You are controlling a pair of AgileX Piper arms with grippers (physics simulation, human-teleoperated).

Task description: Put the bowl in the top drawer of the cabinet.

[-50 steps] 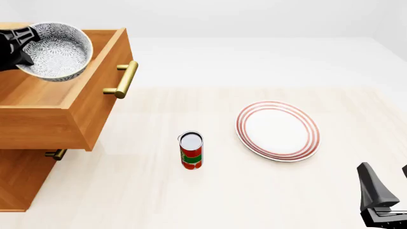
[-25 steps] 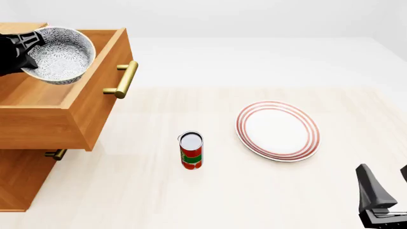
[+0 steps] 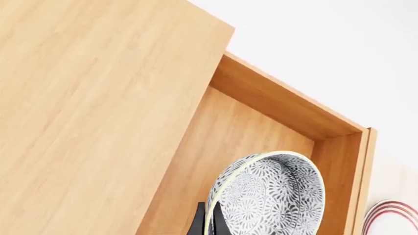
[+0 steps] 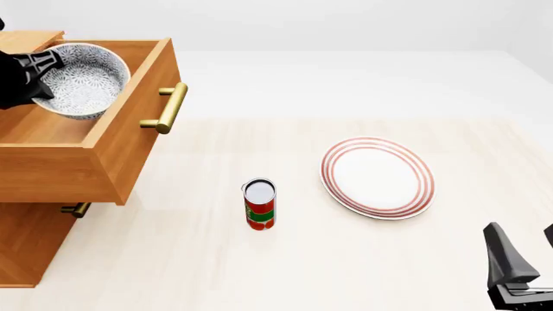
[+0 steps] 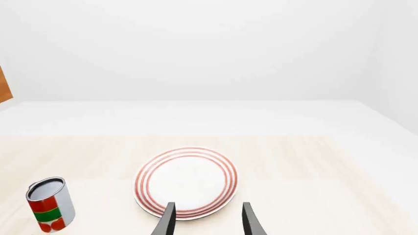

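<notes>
The left gripper, clenched on the rim of the speckled bowl, holds it tilted inside the open top drawer of the cabinet, near the drawer's front wall. Released while tilted, the bowl may tip or knock that wall. The right gripper hangs with jaws apart near the table's front right corner; no writing is legible on the tin can.

One bowl, one plate and one can are in view. There is one cabinet with two drawers showing: the top drawer and a lower drawer. Two end effectors appear: left end effector, right end effector.
</notes>
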